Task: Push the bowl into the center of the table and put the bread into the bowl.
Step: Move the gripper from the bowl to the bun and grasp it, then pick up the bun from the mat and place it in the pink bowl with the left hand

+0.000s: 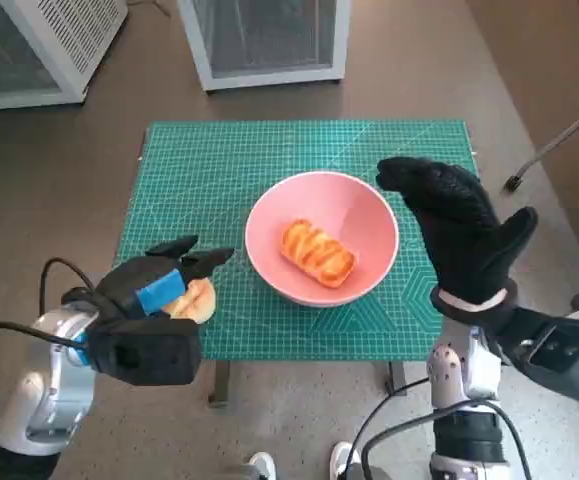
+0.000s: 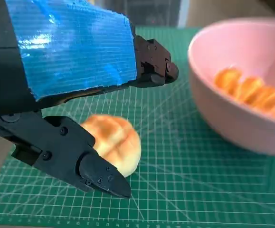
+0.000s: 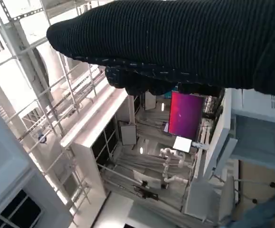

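Head view: pink bowl (image 1: 322,237) is seen near the middle of the green cutting mat (image 1: 219,170), so the push is judged as good as done. One glazed bread (image 1: 318,253) is already lying inside it. A second piece, a round bun (image 1: 195,298), sits on the mat near the front edge, just beside the bowl's left side, mostly hidden under the left hand (image 1: 162,283). Right hand (image 1: 461,222) is raised beside the bowl's right rim, fingers spread, nothing held; it is not touching the rim.

Left wrist view: the bun (image 2: 114,142) is shown clearly here, scored top, resting flat on the mat (image 2: 184,185). Left hand (image 2: 75,85) is spread around it, lower fingers (image 2: 80,159) in front of the bun, upper ones above it; not closed on it, and contact cannot be confirmed. Bun is judged light, soft, easily crushed; a gentle hold across the sides, low down, is advised. Bowl (image 2: 232,114) looks rigid and smooth, likely to slide on the mat if knocked.

Right wrist view: only the glove (image 3: 175,42) and the room behind are shown; no bowl, no bread. Finger spread is not readable here, only in the head view
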`<state>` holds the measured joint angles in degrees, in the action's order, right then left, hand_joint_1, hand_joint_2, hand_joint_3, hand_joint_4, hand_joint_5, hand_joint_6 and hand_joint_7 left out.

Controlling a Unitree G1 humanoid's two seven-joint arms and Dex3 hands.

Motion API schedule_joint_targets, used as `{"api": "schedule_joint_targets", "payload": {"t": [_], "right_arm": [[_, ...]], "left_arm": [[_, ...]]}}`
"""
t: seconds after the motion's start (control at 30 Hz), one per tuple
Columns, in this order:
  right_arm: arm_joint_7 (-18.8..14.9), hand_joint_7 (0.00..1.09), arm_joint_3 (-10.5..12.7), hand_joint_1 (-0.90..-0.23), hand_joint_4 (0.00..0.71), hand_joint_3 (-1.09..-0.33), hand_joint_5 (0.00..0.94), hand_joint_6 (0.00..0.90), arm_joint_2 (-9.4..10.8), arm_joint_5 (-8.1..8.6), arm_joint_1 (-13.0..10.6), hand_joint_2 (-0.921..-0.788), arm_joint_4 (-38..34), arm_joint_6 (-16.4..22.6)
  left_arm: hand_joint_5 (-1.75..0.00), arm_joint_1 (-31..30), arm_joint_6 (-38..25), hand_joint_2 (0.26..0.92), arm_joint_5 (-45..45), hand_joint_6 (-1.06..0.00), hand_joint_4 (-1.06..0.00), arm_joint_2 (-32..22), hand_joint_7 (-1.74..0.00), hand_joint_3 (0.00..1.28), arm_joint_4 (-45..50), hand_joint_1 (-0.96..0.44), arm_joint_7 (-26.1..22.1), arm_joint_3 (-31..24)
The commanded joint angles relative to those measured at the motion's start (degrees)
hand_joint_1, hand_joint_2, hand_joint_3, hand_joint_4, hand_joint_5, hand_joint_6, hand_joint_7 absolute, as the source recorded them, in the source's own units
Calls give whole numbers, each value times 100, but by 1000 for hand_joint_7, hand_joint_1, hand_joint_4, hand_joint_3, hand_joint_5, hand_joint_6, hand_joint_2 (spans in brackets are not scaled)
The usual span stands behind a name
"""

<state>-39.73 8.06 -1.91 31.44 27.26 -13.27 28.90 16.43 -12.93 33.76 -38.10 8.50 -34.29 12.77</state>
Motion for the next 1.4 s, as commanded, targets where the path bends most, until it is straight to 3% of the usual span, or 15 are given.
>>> {"api": "schedule_joint_targets", "payload": {"t": [0.03,0.33,0.53,0.8,0.93,0.97,1.0,1.03,1.1,1.23,1.4], "right_arm": [[22,586,45,-441,285,-406,6,77,-10,67,-171,-921,73,-161],[-23,560,76,-437,286,-384,4,97,10,95,-158,-921,102,-240],[-73,548,91,-442,287,-375,3,108,5,130,-134,-921,81,-274],[-123,536,106,-440,288,-372,3,115,-11,146,-123,-921,83,-287],[-136,528,108,-431,288,-370,3,119,-19,163,-127,-921,93,-300],[-138,527,108,-431,288,-370,3,119,-20,164,-128,-921,93,-299],[-143,525,108,-430,289,-370,3,120,-20,160,-132,-921,93,-290],[-146,523,108,-429,289,-370,3,121,-20,158,-135,-921,93,-284],[-159,521,112,-429,289,-370,3,122,-24,151,-135,-921,81,-267],[-167,516,122,-430,288,-370,2,124,-24,134,-132,-921,66,-258],[-154,512,119,-428,287,-371,2,127,-17,114,-127,-921,64,-268]], "left_arm": [[-1,189,-76,727,198,-281,-90,90,-7,4,-467,-102,110,190],[-6,534,-211,758,485,-282,-107,330,-5,18,-1498,-17,449,477],[-29,670,-174,796,634,-327,-182,442,-23,35,-1970,32,810,602],[-60,759,-122,846,890,-466,-374,414,-73,53,-2342,72,1134,787],[-119,757,-118,863,956,-599,-576,349,-142,55,-2346,83,1165,814],[-351,747,-106,875,967,-615,-585,329,-202,69,-2324,139,1167,813],[-708,725,-75,891,961,-592,-578,299,-375,106,-2276,218,1168,797],[-904,710,-54,902,957,-561,-614,281,-675,114,-2243,140,1168,784],[-1070,681,-19,911,928,-551,-643,246,-927,113,-2161,72,1163,742],[-1187,613,82,917,794,-574,-652,184,-1147,107,-2005,17,1167,621],[-1169,462,100,920,622,-597,-643,108,-1231,99,-1555,5,1106,373]]}}
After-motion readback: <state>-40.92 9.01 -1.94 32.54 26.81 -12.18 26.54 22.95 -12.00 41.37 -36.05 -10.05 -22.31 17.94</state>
